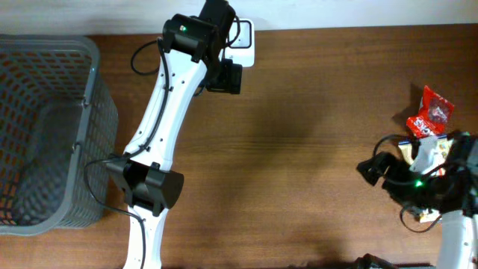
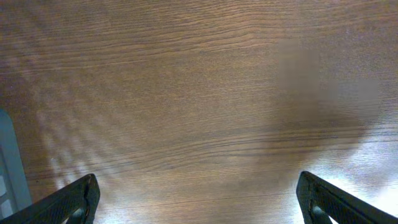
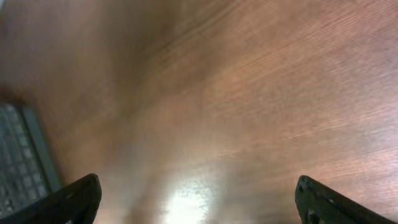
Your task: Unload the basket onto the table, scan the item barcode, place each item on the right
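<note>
A red snack packet (image 1: pixel 432 112) lies on the wooden table at the far right, just beyond my right arm. My right gripper (image 1: pixel 371 168) (image 3: pixel 198 182) points left, away from the packet. It is open, with only bare table between its fingers (image 3: pixel 74 199). My left gripper (image 1: pixel 224 78) (image 2: pixel 198 180) hangs near the table's back edge, next to a white device (image 1: pixel 243 45). It is also open, with nothing between its fingers (image 2: pixel 68 202). No barcode shows in any view.
A grey mesh basket (image 1: pixel 89 97) fills the left side of the table; its edge also shows in the right wrist view (image 3: pixel 18 149). Pale packaging (image 1: pixel 407 149) lies partly hidden under my right arm.
</note>
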Tool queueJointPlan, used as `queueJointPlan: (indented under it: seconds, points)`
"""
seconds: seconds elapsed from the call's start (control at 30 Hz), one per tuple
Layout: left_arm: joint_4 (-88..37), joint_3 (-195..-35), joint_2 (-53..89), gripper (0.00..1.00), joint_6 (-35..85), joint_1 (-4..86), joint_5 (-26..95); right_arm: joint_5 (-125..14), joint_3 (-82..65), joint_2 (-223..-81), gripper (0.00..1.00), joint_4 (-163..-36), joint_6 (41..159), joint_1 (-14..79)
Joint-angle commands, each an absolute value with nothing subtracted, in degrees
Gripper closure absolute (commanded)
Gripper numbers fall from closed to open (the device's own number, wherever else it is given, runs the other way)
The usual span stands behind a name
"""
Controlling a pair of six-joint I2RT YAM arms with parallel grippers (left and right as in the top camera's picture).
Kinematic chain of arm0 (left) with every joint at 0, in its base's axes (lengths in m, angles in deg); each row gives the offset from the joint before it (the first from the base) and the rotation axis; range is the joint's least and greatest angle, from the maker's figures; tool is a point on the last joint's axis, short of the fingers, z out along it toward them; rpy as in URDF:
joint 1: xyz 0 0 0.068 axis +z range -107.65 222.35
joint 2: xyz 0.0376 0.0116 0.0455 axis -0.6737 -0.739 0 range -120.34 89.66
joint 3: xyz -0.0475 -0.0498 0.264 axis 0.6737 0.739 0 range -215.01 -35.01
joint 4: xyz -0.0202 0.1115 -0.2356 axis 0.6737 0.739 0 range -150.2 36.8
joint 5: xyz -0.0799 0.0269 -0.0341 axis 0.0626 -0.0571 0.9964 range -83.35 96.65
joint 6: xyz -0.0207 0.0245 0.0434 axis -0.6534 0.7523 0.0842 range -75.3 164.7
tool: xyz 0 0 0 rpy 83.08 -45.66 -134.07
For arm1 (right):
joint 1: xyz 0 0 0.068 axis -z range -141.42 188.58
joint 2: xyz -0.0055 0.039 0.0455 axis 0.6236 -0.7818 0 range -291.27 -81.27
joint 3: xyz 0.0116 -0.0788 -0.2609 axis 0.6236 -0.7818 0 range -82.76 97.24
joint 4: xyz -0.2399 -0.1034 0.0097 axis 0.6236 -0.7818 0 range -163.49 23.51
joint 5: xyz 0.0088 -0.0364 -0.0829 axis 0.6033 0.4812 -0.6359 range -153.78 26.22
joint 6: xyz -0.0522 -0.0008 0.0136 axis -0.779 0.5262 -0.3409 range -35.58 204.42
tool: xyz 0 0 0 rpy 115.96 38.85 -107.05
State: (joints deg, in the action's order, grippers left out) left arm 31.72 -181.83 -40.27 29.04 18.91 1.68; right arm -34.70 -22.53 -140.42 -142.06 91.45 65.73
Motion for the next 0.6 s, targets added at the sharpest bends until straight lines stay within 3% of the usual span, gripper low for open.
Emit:
queueJointPlan:
  seconds: [0.0, 0.2, 0.43, 0.57]
  points:
    - [31.68, -181.72, -40.62, 0.01, 28.45, 19.13, 1.22, -34.02, -25.88, -141.19, 0.01, -142.34, 90.84, 63.94]
    - [31.68, -181.72, -40.62, 0.01, 28.45, 19.11, 1.22, -36.34, -25.98, -145.95, 0.02, -139.98, 90.62, 62.54]
    - [31.68, -181.72, -40.62, 0.01, 28.47, 19.13, 1.22, -42.02, -28.11, -145.82, 0.01, -118.01, 90.86, 37.67]
    - [31.68, -181.72, -40.62, 0.01, 28.45, 19.13, 1.22, -43.71, -28.24, -145.82, 0.01, -114.63, 91.34, 35.59]
